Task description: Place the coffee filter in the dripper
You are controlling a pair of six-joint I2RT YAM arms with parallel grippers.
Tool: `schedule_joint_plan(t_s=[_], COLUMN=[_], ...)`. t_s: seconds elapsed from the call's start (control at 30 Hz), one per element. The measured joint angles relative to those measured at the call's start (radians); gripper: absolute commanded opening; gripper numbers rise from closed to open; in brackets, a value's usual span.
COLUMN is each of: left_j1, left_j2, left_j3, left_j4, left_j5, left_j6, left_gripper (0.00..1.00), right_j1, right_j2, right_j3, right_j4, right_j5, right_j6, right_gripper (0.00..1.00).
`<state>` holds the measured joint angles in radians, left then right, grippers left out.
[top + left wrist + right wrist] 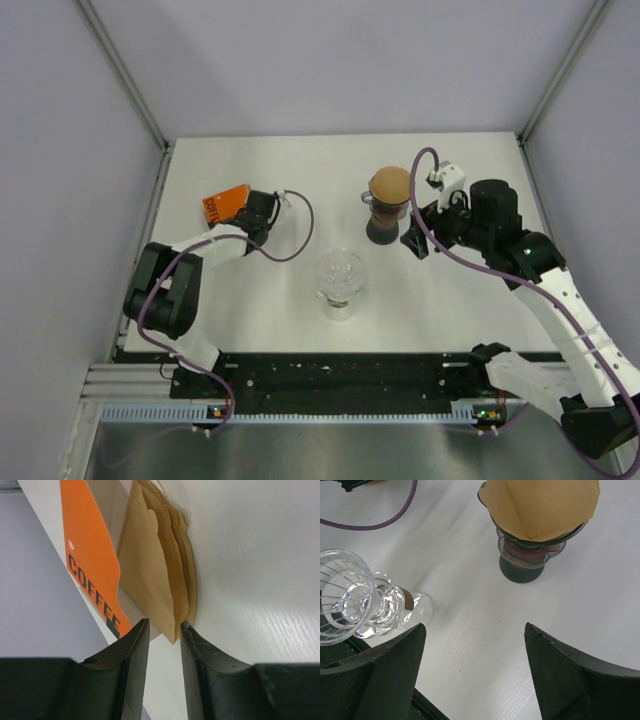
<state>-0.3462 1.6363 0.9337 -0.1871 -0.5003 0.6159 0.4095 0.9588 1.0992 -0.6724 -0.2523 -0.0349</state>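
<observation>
- pick-up step: left tool (164, 630) set close around the coffee filter stack (150, 565) corner, in the orange box (226, 203), 10 o'clock on the tabletop (250, 290); bite unclear
- right tool (475, 628) wide apart, empty
- next, I'd judge: lift one filter free, carry it to the glass dripper (340, 278) toward 6 o'clock

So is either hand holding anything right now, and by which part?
The right hand is open, holding nothing. The left hand brackets a corner of the brown filter stack; whether it actually pinches it cannot be told.
</observation>
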Motion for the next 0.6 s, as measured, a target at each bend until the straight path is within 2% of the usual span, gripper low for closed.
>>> schedule_joint_plan(t_s=[0.6], left_j1=[-0.001], left_j2=[0.156], left_j3=[0.000], left_j4=[0.159], left_j5=[-0.091], left_j6=[0.058], left_gripper=[0.28], right_j1=[0.000], right_j2=[0.006], right_j3=[0.000], right_j4=[0.003], right_j5=[0.000], right_j6=[-0.010], right_gripper=[0.80])
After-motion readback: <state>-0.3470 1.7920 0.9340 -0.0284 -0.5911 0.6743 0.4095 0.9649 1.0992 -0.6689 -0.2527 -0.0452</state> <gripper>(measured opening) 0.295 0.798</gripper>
